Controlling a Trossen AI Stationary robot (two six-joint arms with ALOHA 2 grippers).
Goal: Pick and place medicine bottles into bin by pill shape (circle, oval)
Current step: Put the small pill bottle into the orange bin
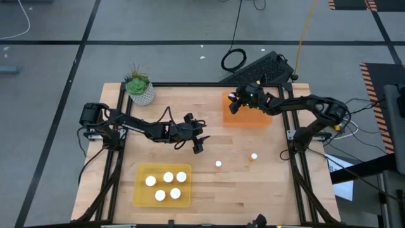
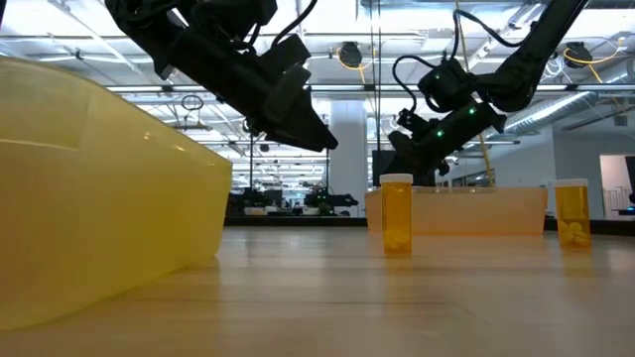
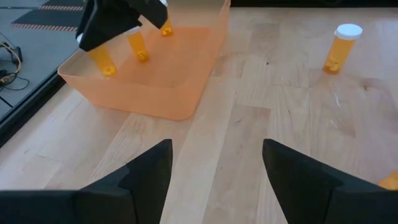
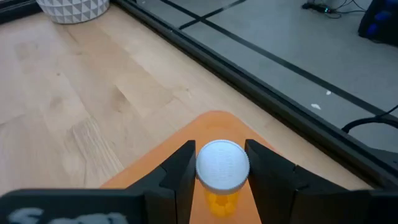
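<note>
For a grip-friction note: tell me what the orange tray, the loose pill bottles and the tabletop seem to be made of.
The orange rectangular tray looks like thin translucent plastic with a matte sheen: bottles show through its wall. The small orange pill bottle standing on the table looks like clear-tinted rigid plastic, pills visible inside, with an opaque white cap, probably plastic. The pale tabletop looks like sealed wood, with visible plank seams and grain.

No readable text, label or number on anything.

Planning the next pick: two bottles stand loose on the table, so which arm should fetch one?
Left. The left gripper is open and empty near the bottle; the right gripper holds a capped bottle over the orange tray.
</note>
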